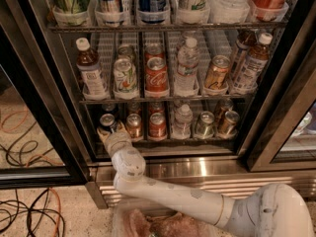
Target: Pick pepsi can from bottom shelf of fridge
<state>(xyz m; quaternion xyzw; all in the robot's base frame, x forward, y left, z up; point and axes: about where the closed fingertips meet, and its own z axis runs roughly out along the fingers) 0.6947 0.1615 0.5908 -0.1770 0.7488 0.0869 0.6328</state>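
The pepsi can, dark blue with a silver top, stands in the leftmost lane of the bottom shelf of the fridge. My gripper reaches up from below at the shelf's front left. Its tan fingers stand apart on either side of the can's lower part, which they hide. The gripper is closing and the can stands upright on the rack. My white arm runs from the lower right up to the gripper.
Right of the pepsi can stand a gold-brown can, a red Coca-Cola can, a water bottle and two more cans. The black door frame stands close on the left. The steel base lies below. Cables lie on the floor.
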